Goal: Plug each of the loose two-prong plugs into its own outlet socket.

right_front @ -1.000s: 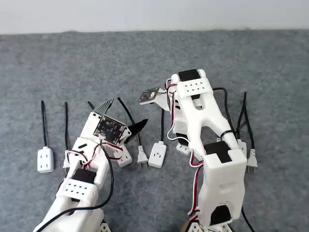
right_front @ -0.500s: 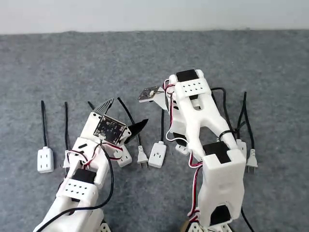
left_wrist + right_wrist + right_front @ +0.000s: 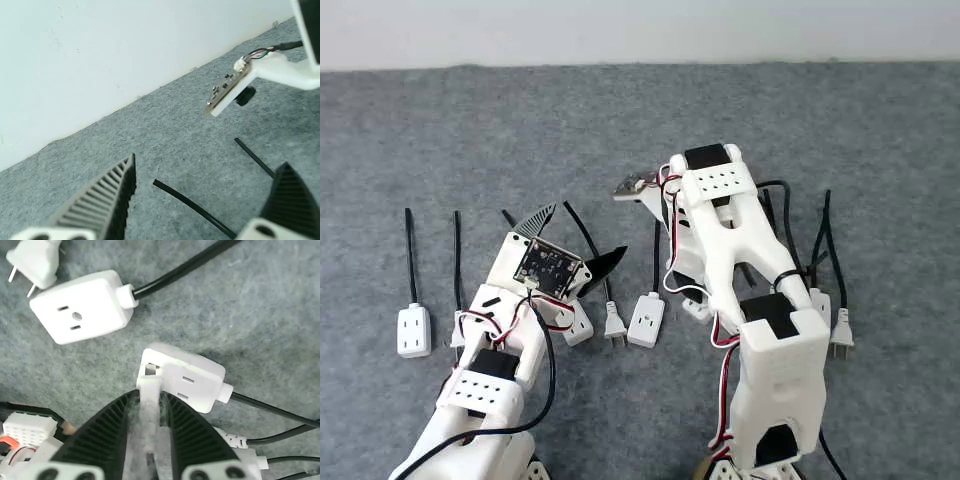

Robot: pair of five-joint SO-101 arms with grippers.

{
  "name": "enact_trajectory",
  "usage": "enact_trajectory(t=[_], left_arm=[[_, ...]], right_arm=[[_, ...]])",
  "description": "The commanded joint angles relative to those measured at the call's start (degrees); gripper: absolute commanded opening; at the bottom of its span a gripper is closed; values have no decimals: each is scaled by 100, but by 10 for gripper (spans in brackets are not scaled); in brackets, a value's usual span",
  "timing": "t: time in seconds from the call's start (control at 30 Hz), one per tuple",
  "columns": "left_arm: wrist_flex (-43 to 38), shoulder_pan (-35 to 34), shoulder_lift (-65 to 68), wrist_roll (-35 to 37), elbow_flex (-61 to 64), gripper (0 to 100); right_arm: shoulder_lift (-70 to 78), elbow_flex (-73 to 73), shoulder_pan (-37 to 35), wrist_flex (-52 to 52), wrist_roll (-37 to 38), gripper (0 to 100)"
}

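The right fingers (image 3: 102, 437) are squeezed tight on a white plug (image 3: 149, 395). The front of the plug touches one end of a white outlet socket (image 3: 192, 377). That socket lies flat on the gray bench (image 3: 260, 315). I cannot tell if the two prongs are inside the holes or only at the edge, because the plug hides them. The socket's cord (image 3: 270, 407) runs off from its other end.

I think this is the pushing-in step for this pair. The next move needs a slow, straight push, with the prongs lined up with the slots. Nothing holds the socket down, so it may slide or turn on the bench and not take the plug. After the push, the fingers should only let go if the plug sits all the way in.

Near this pair lies a second socket (image 3: 80, 307), with its holes facing up. A loose plug (image 3: 35, 260) lies just beside it, not touching it. These two look like the next pair to join.

The left fingers (image 3: 107, 195) are wide apart with nothing between them. They hang above the bench, over a black cord (image 3: 195, 210), and close to that loose plug.

Farther out, a third socket (image 3: 413, 330) lies at the far left with a plug close beside it. Another plug (image 3: 843, 335) lies at the far right. So most of the job looks not yet done.
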Motion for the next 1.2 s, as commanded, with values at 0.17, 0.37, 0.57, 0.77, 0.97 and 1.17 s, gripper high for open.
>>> enact_trajectory(t=[0.17,0.37,0.57,0.77,0.97,1.17], left_arm=[[-176,-44,-79,105,-303,412],[-176,-44,-88,105,-303,412],[-176,-44,-88,105,-303,412],[-202,-167,-105,123,-330,412],[-246,-308,-97,387,-374,412],[-255,-308,-97,387,-374,412]], right_arm=[[-92,211,-136,-426,-334,9],[-277,229,-163,-374,-343,9],[-549,237,-286,-171,-343,9],[-716,519,-541,-84,-527,9],[-1068,993,-690,-356,-642,9],[-1253,1600,-637,-848,-738,9]])
